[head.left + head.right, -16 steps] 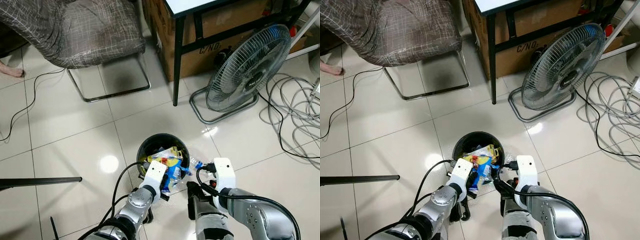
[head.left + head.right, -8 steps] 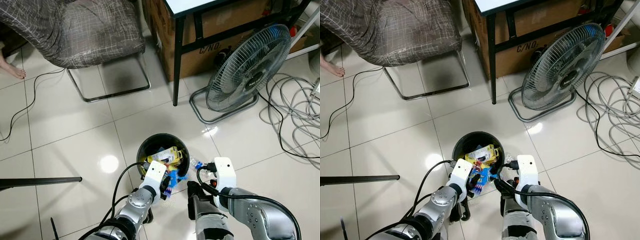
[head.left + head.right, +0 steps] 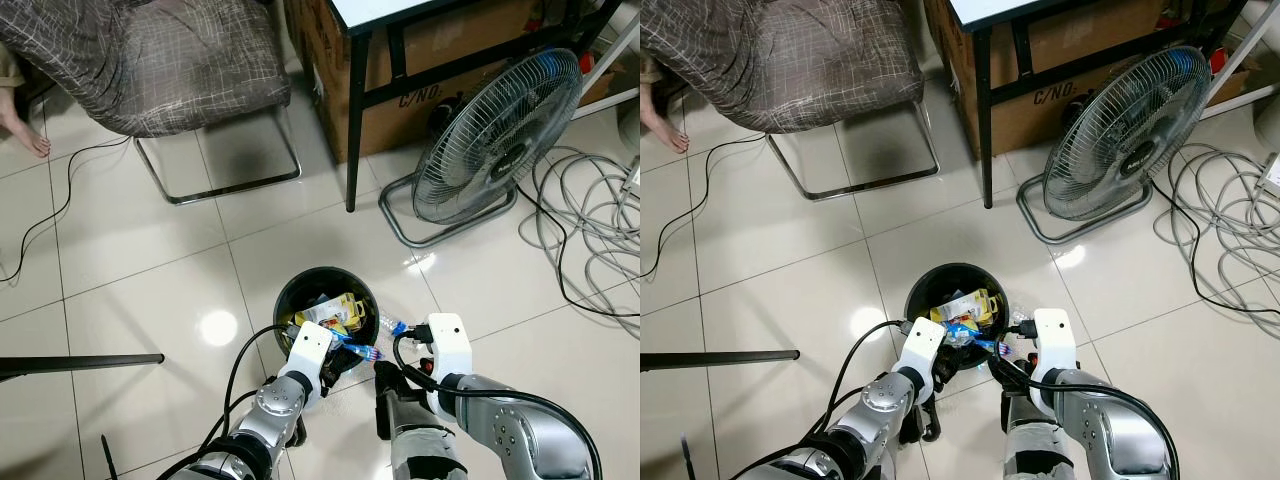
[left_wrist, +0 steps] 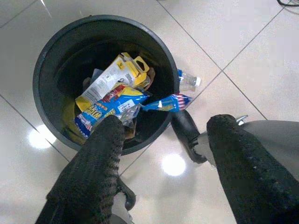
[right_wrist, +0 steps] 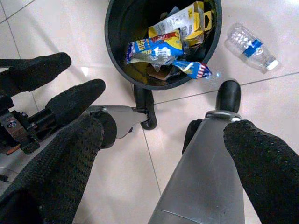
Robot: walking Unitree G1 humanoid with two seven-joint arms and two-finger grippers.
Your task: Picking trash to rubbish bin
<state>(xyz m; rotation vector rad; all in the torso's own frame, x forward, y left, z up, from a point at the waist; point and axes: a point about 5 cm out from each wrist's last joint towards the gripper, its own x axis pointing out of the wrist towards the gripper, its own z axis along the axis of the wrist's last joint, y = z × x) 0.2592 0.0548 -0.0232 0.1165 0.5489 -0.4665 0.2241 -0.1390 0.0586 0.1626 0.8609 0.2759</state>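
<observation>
Left gripper (image 4: 161, 140): fingers (image 4: 93, 172) spread wide, holding nothing, hanging just above the near rim of the rubbish bin (image 4: 44, 60). Right gripper (image 5: 163, 140): fingers (image 5: 261, 168) wide apart too, nothing between them, low over the floor (image 3: 150, 290) just beside the bin.

Out from the fingers, the black round bin, only partly full. Inside: a white and yellow carton (image 4: 112, 77), a blue and yellow snack bag (image 4: 110, 109) partly over it, more scraps below. One blue wrapper (image 4: 167, 102) with red stripes lying across the rim, half in, half out, long side pointing away from the bin toward the right arm. Could slip out.

Still on the floor: a clear plastic bottle (image 5: 251, 45) with a blue label, lying flat just outside the bin, not touching it. Long side runs slantwise past the rim, cap end farther from the bin. On the robot's right side, so the right gripper is nearer. Probably the next thing to pick up: reach forward a little, past the hanging wrapper, and close across the bottle's short way.

Farther off: a standing fan (image 3: 495, 140), a tangle of grey cables (image 3: 590, 240), a chair (image 3: 160, 60) under a grey cloth.
</observation>
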